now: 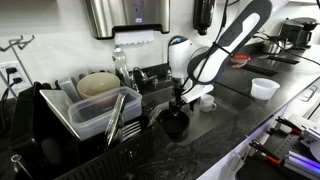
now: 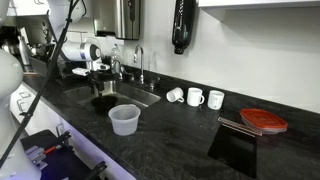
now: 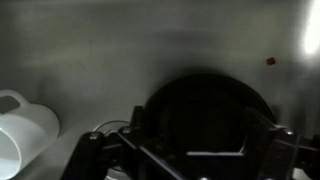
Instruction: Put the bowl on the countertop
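Observation:
The black bowl [image 1: 176, 123] sits in the steel sink [image 2: 130, 96]; it also shows in an exterior view [image 2: 103, 103]. In the wrist view the bowl [image 3: 205, 105] fills the lower middle, dark and round. My gripper [image 1: 180, 101] hangs just above it, also seen over the sink [image 2: 98, 80]. In the wrist view its fingers [image 3: 200, 135] are spread wide at the bowl's left and right sides; whether they touch it is too dark to tell. The black glossy countertop [image 1: 255, 112] runs beside the sink [image 2: 185, 140].
A white bowl [image 1: 265, 88] stands on the counter near the front edge [image 2: 124, 119]. A white cup [image 3: 25, 125] lies in the sink beside the black bowl. White mugs [image 2: 196, 97] and a red lid [image 2: 265, 120] stand further along. A dish rack [image 1: 95, 110] flanks the sink.

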Controlling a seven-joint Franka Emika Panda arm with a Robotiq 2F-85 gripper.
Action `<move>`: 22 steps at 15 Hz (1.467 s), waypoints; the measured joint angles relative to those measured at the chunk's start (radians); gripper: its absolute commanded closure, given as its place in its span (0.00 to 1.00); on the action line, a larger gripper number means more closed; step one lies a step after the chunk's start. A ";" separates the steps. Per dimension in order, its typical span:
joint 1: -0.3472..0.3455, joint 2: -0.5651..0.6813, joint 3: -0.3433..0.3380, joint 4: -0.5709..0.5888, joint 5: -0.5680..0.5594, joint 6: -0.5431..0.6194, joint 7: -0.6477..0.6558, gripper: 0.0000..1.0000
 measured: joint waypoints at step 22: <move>0.006 0.288 -0.061 0.201 0.208 -0.024 0.144 0.55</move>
